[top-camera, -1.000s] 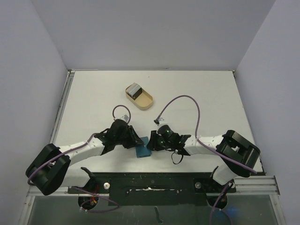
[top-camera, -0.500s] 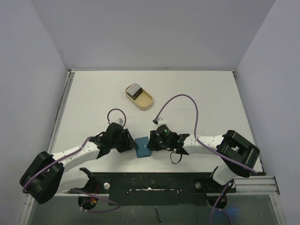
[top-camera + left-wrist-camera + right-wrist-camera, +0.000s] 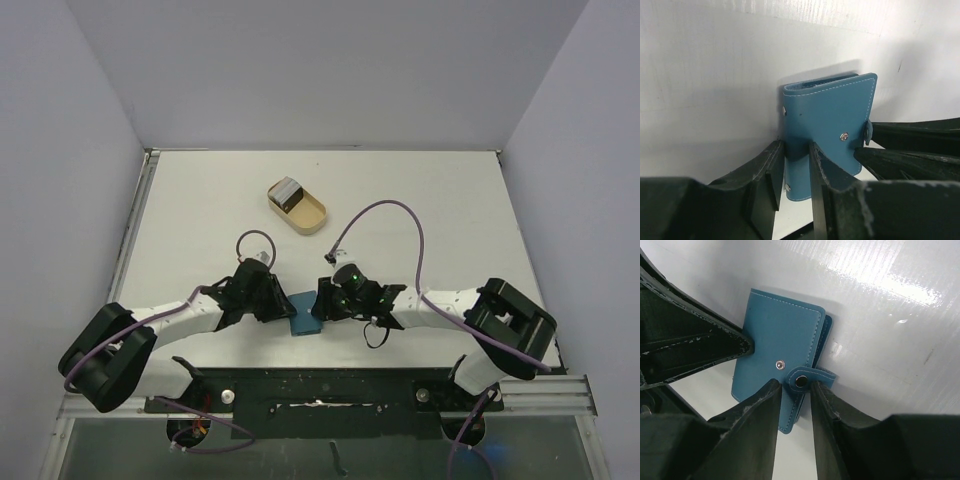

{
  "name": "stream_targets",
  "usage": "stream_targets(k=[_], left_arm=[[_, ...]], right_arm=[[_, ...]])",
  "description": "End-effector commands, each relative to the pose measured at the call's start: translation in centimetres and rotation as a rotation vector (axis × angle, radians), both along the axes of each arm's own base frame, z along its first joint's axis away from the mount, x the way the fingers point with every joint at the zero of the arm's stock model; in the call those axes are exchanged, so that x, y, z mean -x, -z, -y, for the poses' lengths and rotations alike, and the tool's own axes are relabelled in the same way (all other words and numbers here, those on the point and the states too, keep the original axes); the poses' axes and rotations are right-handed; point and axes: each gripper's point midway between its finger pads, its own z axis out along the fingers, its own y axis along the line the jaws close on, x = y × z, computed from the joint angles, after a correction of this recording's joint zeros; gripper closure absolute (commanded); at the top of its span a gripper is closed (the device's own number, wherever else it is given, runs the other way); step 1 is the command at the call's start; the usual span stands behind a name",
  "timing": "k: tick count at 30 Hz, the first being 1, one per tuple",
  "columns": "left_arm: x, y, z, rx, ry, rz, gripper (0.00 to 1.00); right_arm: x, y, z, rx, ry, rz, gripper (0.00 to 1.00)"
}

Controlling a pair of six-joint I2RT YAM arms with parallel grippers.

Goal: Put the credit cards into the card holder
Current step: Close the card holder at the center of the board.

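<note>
Card holder [image 3: 827, 125], folded with its snap tab [image 3: 807, 377] undone, lies near the table's [image 3: 420, 200] front edge. Left gripper [image 3: 796, 165] is closing around one edge of it. Right gripper [image 3: 795, 400] straddles the tab; whether it pinches the tab cannot be told. Credit cards [image 3: 287, 191] lie in the tan tray [image 3: 312, 215], well apart.

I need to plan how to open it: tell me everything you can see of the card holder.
The card holder is a small teal-blue wallet, leather-like with pale stitching, folded shut and lying on the white table between the two arms. Its tab is unsnapped, lying beside the metal stud on the cover. The left tool straddles one side edge; the right tool flanks the tab. Whether either grips is unclear.
</note>
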Motion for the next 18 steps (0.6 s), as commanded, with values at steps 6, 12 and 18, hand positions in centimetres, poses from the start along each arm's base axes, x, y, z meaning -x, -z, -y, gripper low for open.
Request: stream_targets(k=[6,12,18], left_arm=[[-1.0,0.1,-0.7,-0.058,-0.018,0.033,0.79],[-0.9,0.3,-1.0,-0.074,-0.021,0.031,0.81],[-1.0,0.3,-1.0,-0.078,-0.022,0.035,0.81]], right_arm=[[-1.1,-5.0,-2.5,-0.153,-0.029,0.075,0.69],[-1.3,-6.2,-2.5,-0.168,-0.018,0.090,0.69],[-1.4,-6.1,-2.3,-0.150,-0.007,0.081,0.68]])
